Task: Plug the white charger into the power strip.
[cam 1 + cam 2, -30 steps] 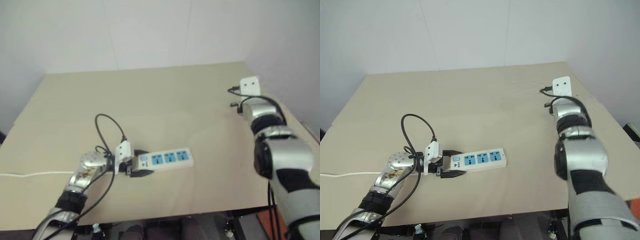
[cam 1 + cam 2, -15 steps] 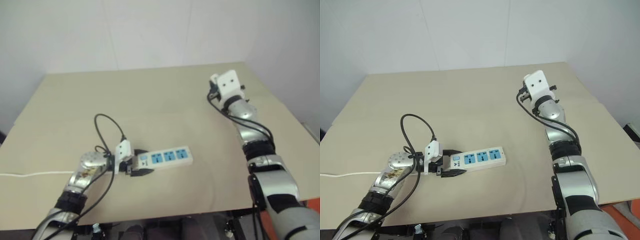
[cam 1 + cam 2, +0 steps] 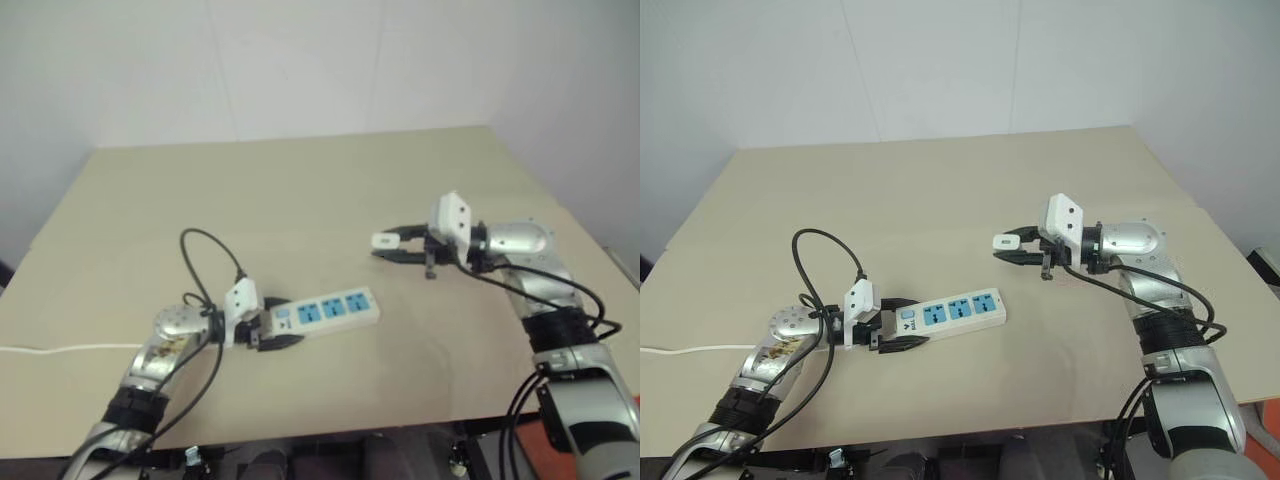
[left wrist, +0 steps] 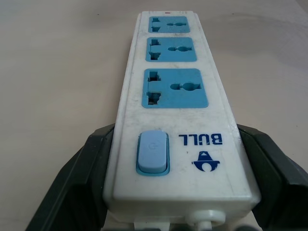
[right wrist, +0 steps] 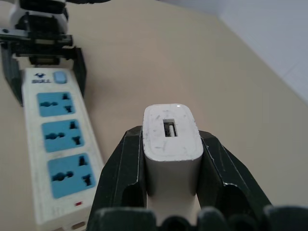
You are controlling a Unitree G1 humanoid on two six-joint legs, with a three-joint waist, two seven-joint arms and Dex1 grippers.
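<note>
Right eye view: on the beige surface (image 3: 940, 200), the power strip (image 3: 945, 313) lies with its switch end clamped between the left tool's (image 3: 902, 322) widely spread fingers. Well apart, the right tool (image 3: 1012, 250), closed, grips the white charger (image 3: 1004, 241) above the surface.

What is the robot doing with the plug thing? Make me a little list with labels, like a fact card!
Table: tan tabletop
Power strip: the power strip lies on the table, three blue outlets facing up, all empty
Left gripper: the left gripper has a black finger on each side of the strip's switch end
Charger: the white charger is off the table, not plugged in
Right gripper: the right gripper is shut on the white charger, held apart from the strip and pointing toward the robot's left
Cords: a thin white cord runs off the table's left edge
</note>
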